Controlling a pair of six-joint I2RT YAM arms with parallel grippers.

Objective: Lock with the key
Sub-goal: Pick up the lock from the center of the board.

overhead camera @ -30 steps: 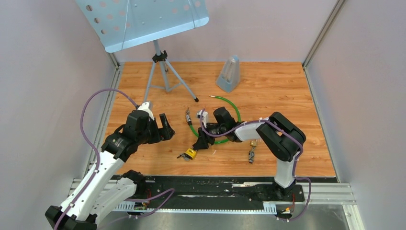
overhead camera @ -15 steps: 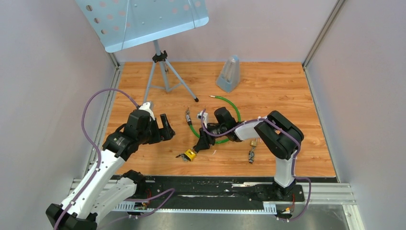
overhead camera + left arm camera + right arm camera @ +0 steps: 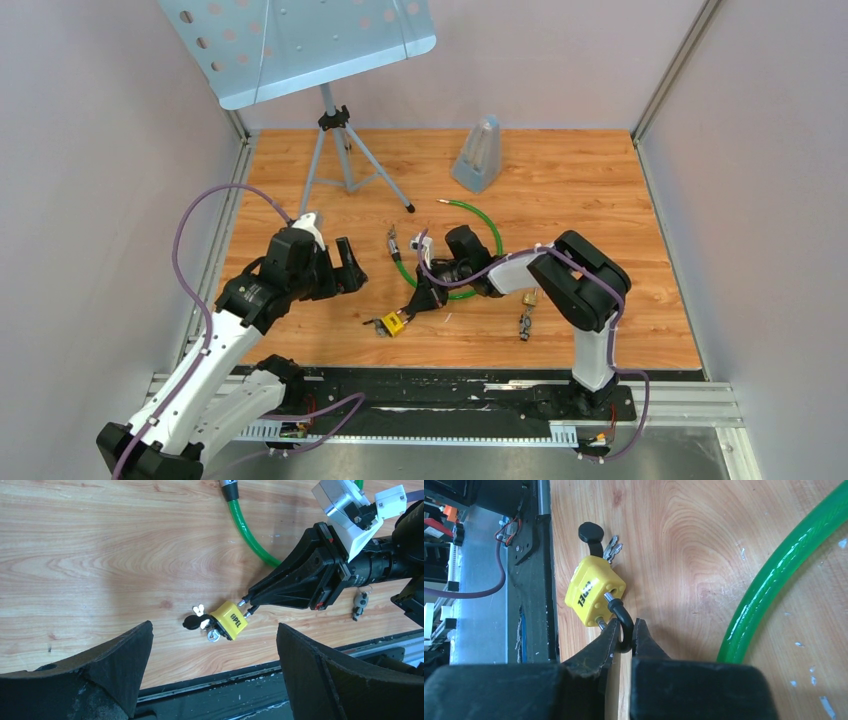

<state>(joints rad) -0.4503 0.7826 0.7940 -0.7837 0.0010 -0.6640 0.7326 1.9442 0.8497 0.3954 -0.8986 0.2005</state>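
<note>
Right hand pinched shut on the black shackle of the yellow padlock. Left hand spread wide and empty above the counter.

The shackle of the padlock vanishes at its bend between the right pincer's clamped fingers; keys sit half hidden behind the yellow body. The green cable is cut off at the edge. From above, a small item by the right arm is a brass padlock.
</note>
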